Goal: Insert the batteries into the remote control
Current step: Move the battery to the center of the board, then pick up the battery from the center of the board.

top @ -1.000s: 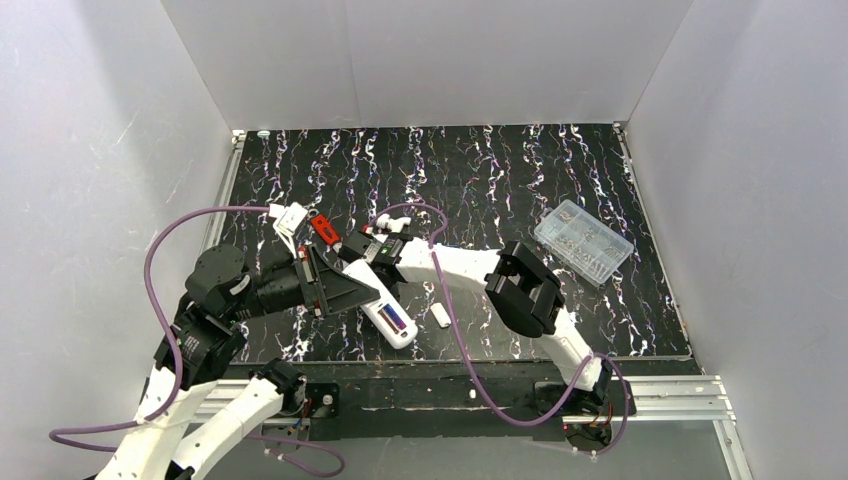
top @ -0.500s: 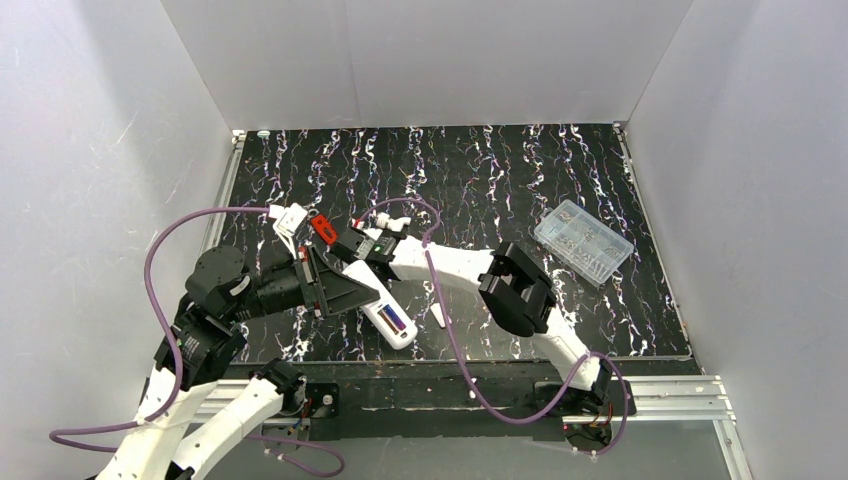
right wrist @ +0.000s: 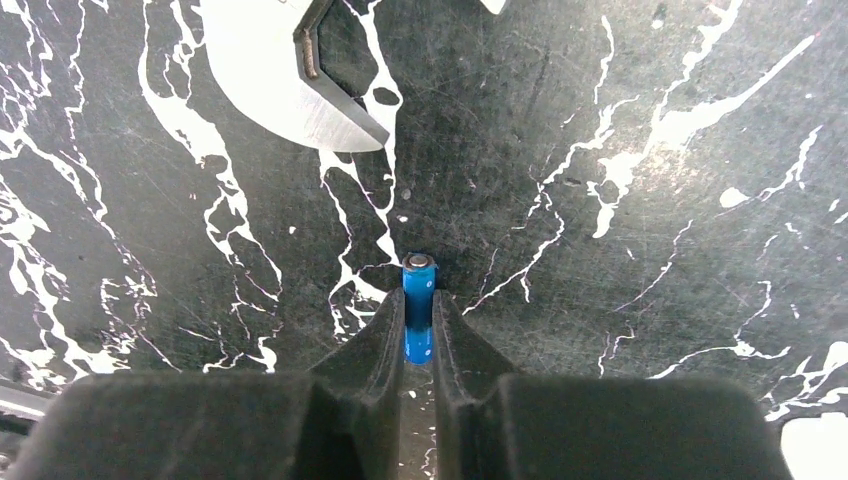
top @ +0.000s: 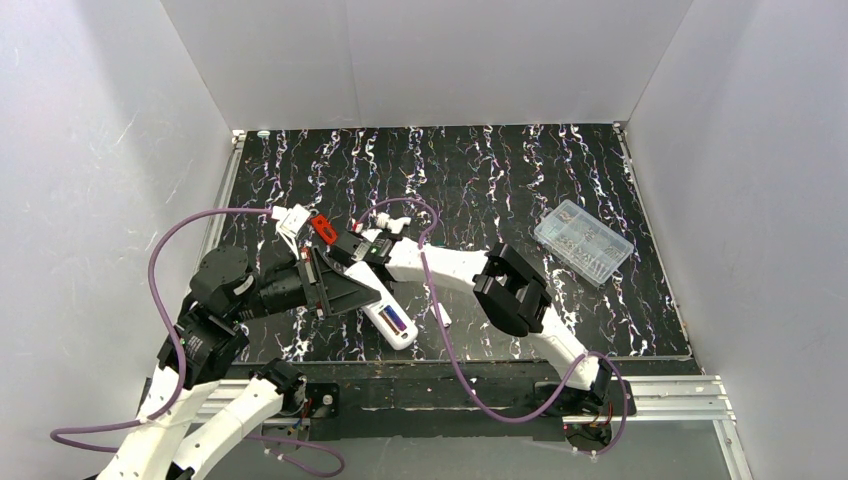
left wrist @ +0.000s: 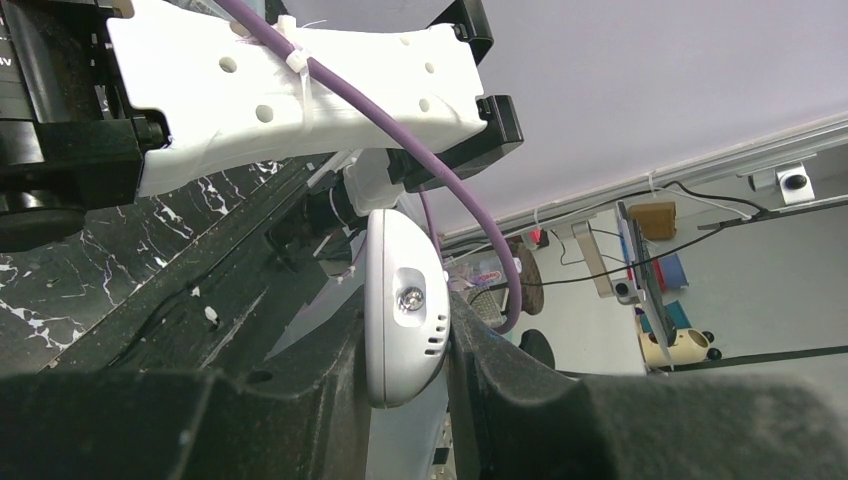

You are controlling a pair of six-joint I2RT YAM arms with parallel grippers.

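My left gripper (left wrist: 405, 345) is shut on the white remote control (left wrist: 403, 300), whose rounded end stands between the two black fingers. From above, the remote control (top: 385, 305) lies slanted with its recess up and one purple battery (top: 397, 320) seated in it. My right gripper (right wrist: 418, 305) is down at the black mat, with its fingers pressed on both sides of a blue battery (right wrist: 418, 300) whose metal tip points away from the camera. In the top view the right gripper (top: 347, 248) sits just behind the remote's far end, and the battery it holds is hidden there.
A red piece (top: 322, 228) and a white fitting (top: 290, 220) lie behind the grippers. A small white piece (top: 441, 316) rests right of the remote, crossed by the purple cable. A clear box (top: 583, 241) stands at the right. A white curved part (right wrist: 270, 70) lies ahead of the right fingers.
The right arm has shifted a little to the left and its jaws have closed in. The left arm and the remote have stayed put.
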